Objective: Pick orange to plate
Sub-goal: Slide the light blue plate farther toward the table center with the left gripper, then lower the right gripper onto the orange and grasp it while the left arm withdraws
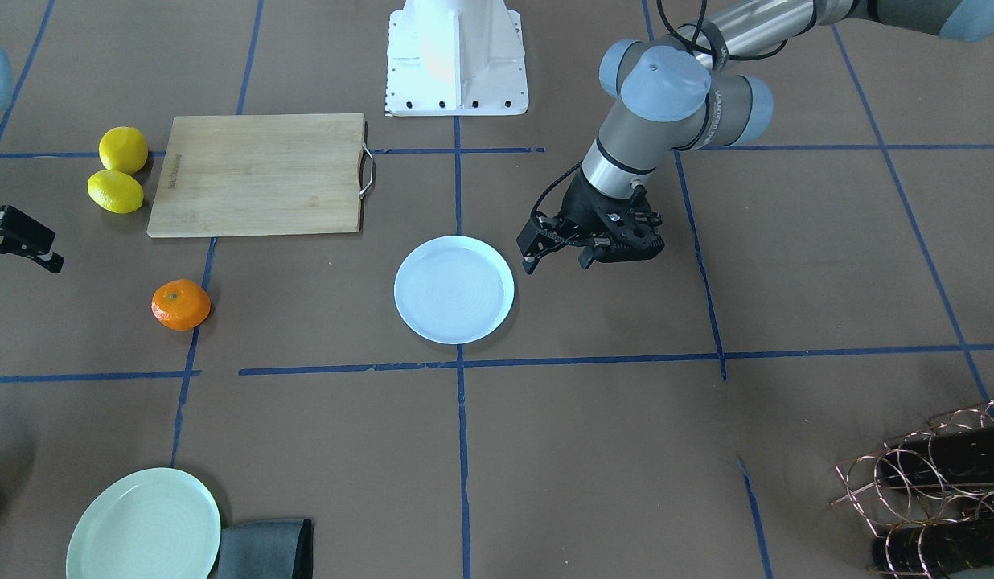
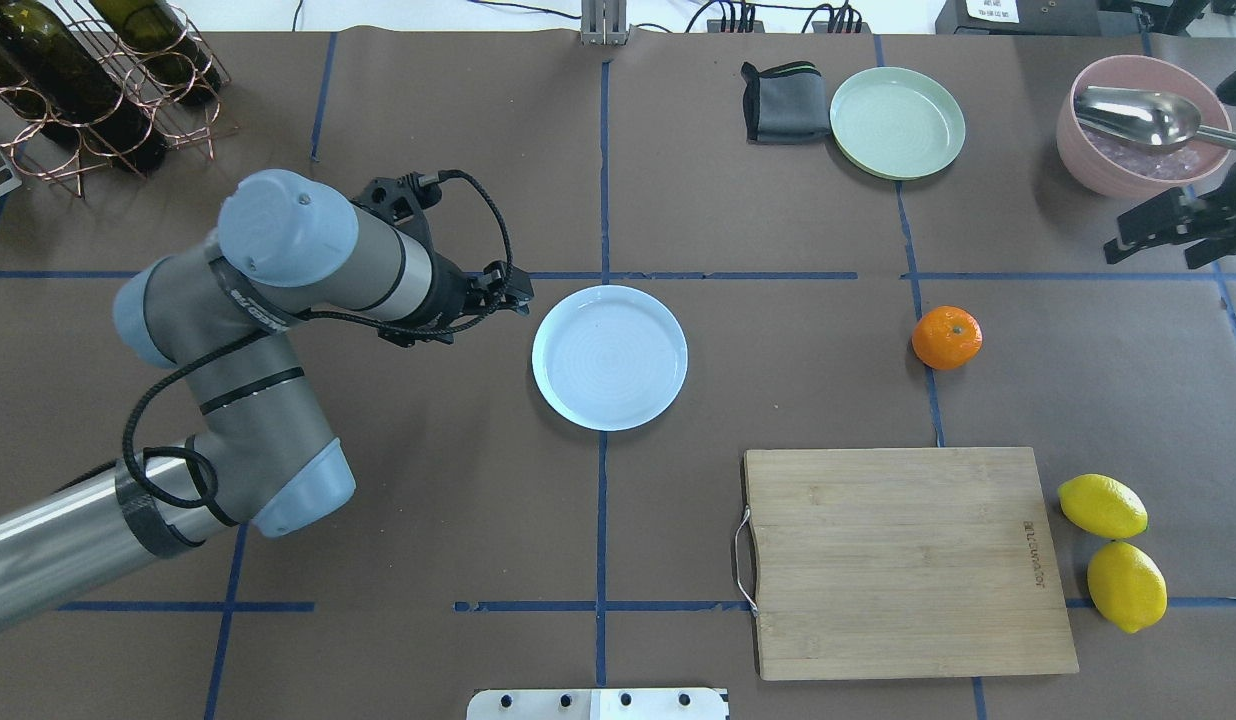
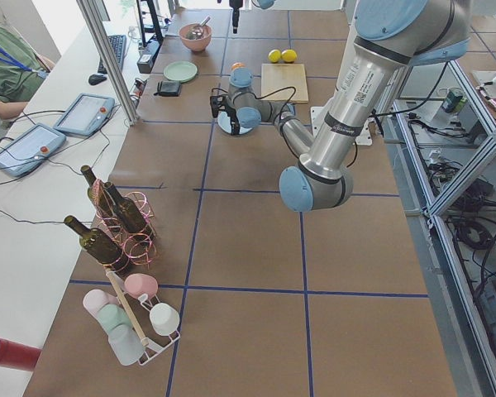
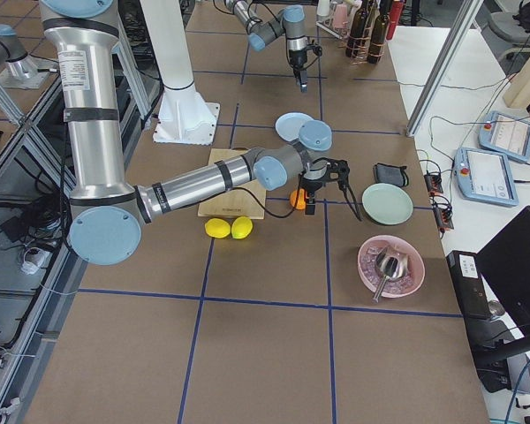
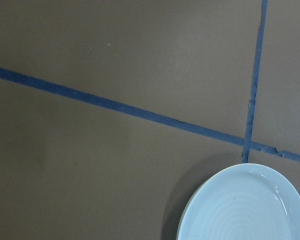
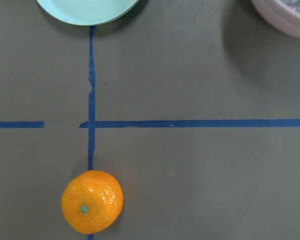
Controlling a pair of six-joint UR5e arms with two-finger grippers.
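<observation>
Front-facing view: the orange (image 1: 181, 305) lies on the surface, well to the left of the bare plate (image 1: 454, 289). The left tool (image 1: 558, 256) hangs just right of the plate, spread and empty. Overhead view: the right tool (image 2: 1158, 240) hovers far-right of the orange, parted and gripping nothing.

The brown tabletop (image 2: 428, 480), gridded with blue tape (image 2: 602, 180), carries a pale plate (image 2: 610, 357) near its middle and an orange (image 2: 947, 337) well apart from it, on a tape line. A wooden cutting board (image 2: 903, 560) lies beside 2 lemons (image 2: 1102, 506) (image 2: 1126, 586). Along the far edge sit a mint-green plate (image 2: 897, 122) beside a folded grey cloth (image 2: 781, 103), a pink bowl (image 2: 1083, 150) and a wire bottle rack (image 2: 88, 90).
</observation>
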